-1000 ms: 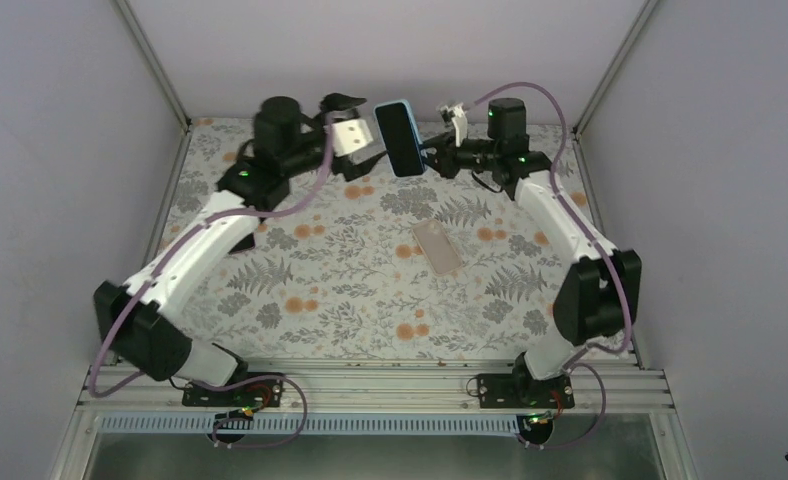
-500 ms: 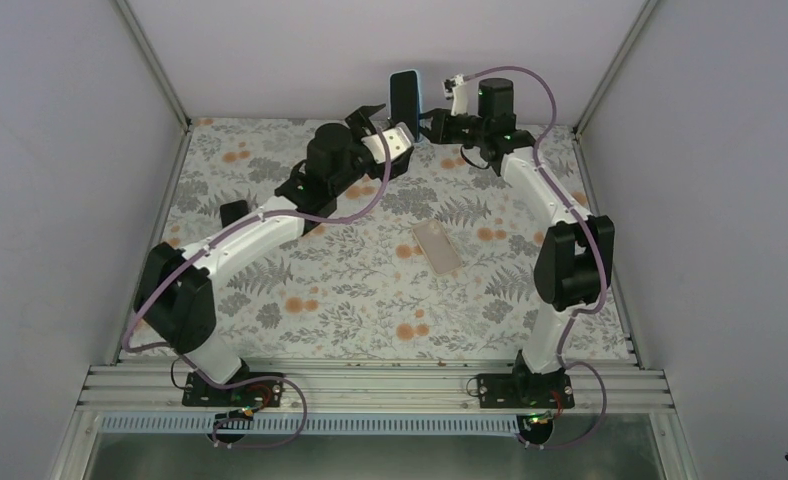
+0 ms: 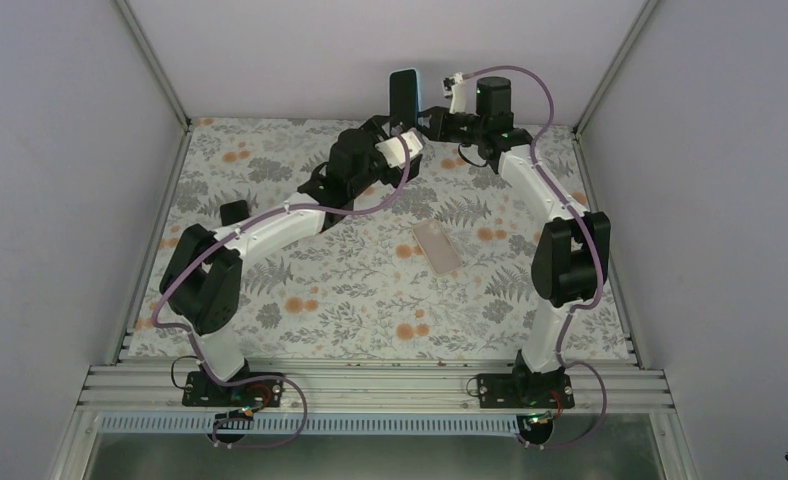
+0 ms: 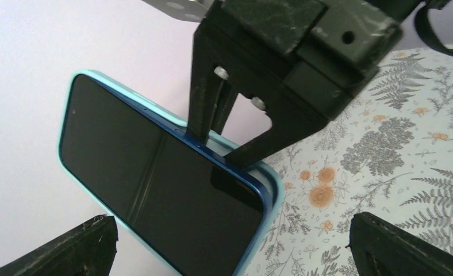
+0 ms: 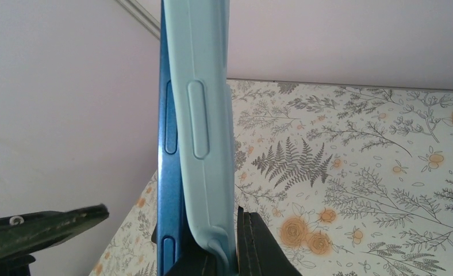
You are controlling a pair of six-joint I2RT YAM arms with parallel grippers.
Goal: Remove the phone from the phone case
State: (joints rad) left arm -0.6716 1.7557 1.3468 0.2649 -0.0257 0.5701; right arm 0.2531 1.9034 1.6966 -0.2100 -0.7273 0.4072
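Pale lilac walls point(image 3: 270, 50), floral-print table point(image 3: 350, 290), aluminium corner posts point(image 3: 151, 62)

I see the phone point(image 3: 403, 92) sitting in its phone case point(image 5: 204, 132), held upright above the far edge of the table point(image 3: 300, 260), just in front of the back wall. The right gripper point(image 3: 423, 116) is on its right, clamped across its lower end, with only the case's edge between the fingers. The left gripper point(image 3: 392, 131) sits just in front and to the left, its two fingers spread either side below the phone, neither touching it. Near the table's middle, slightly right of centre, lies a flat piece point(image 3: 437, 246). Well to its left, near the left edge, sits a small object point(image 3: 234, 212).
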